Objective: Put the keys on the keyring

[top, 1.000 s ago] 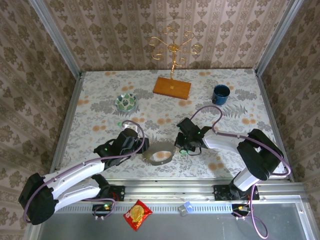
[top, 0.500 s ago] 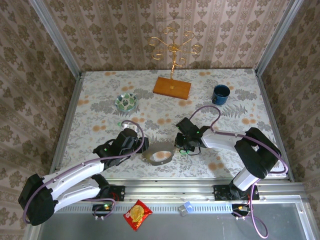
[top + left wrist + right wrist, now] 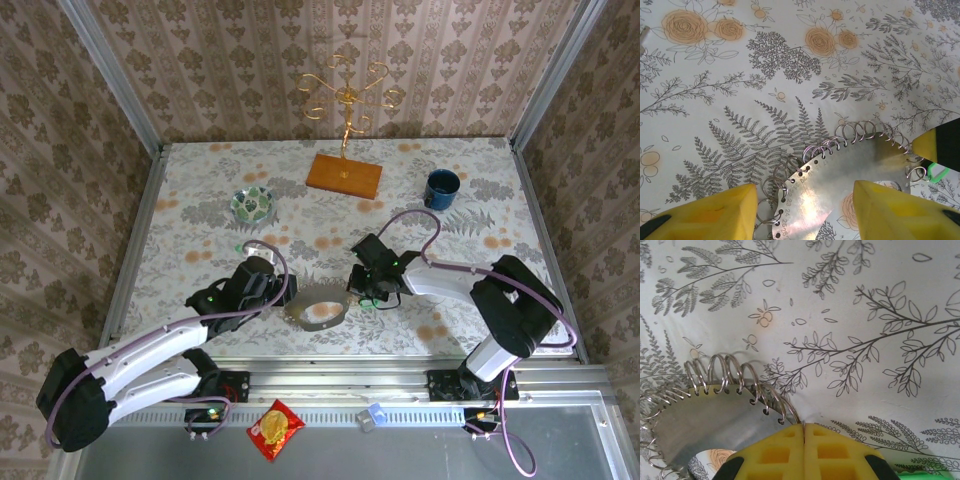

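Keyring, the big thin grey metal hoop fringed with wire split rings (image 3: pixel 840 180), sits near-middle on the floral bench (image 3: pixel 715 60) between both arms. How would you thread that tiny green-headed key (image 3: pixel 936 172)? —mk

I'd steady the hoop, then slide the key into one ring sideways, slowly. Left end effector (image 3: pixel 804 192) straddles it half-wide; not gripping. Right end effector (image 3: pixel 804 432) is pressed flush. Left wrist view catches the key beside the rings; right wrist gives a green sliver. —jo
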You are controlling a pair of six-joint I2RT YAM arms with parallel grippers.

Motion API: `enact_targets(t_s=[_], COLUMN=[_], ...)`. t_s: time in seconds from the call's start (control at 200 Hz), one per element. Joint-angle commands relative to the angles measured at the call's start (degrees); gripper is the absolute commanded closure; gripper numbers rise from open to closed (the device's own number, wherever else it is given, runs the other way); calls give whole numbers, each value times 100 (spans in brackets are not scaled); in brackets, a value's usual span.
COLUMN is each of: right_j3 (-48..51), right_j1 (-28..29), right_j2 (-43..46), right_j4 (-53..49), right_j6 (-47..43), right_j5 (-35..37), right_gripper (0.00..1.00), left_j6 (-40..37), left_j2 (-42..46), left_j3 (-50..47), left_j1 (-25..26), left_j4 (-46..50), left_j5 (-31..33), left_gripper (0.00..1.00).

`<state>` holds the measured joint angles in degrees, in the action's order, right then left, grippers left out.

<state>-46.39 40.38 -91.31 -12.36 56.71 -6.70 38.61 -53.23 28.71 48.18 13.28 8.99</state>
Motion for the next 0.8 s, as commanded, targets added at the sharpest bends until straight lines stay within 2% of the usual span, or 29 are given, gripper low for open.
enact_targets(t_s=[0.0,0.19,0.46,0.665,0.795], right_j3=[83,43,-859,-1346,-1469], right_j1=[-22,-30,-24,-22,-22], right_j2=[547,1467,1990,1999,1993], right_j4=[146,106,-985,-1291,-1396], right_j6=[-553,-2286,-4990,-6125,-6563], right_j5=[102,105,-162,-661,-901], right_gripper=[100,100,100,100,100], left_j6=[-419,-1338,-3230,-4695,-5473], left_j2=[225,651,1198,1133,1012], left_j3=[169,247,266,397,416], left_j1=[-80,-142,-161,-164,-160], left_j4=[-31,-328,-1155,-1463,-1594], left_j5=[207,322,172,-270,-766], left_gripper=[47,46,45,45,50])
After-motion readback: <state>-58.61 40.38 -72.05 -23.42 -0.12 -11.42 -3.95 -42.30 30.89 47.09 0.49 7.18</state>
